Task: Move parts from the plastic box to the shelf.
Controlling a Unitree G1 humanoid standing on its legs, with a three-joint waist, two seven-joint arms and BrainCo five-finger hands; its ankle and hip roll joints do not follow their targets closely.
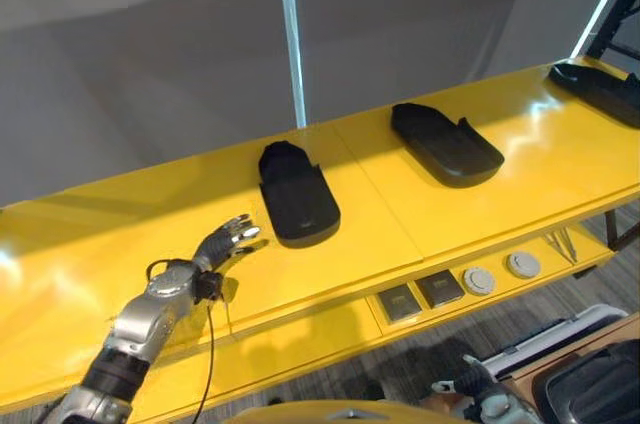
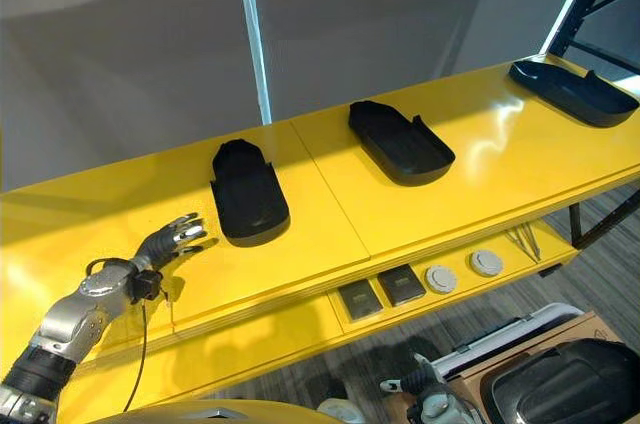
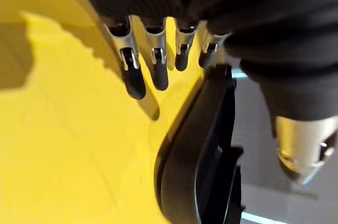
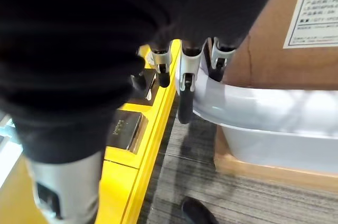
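Left hand [image 1: 228,242] is held with fingers spread and empty, just beside the nearest black part [image 1: 296,194] laid on the yellow shelf [image 1: 90,244]. Placing seems done; another part must be fetched from the plastic box [image 4: 274,123], where the right hand [image 4: 185,84] hangs with loose fingers.

left hand [image 1: 228,241] | silver arm | dark ribbed cover | fingers [image 3: 133,76] silver, dark-tipped

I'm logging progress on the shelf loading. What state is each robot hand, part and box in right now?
Left robot hand: open, holding nothing, over the yellow shelf beside the nearest part.
Right robot hand: low by the white plastic box, fingers straight, holding nothing.
Left black part: lying on the shelf, apart from the hand.
Middle black part: lying on the shelf.
Right black part: lying at the shelf's right end.
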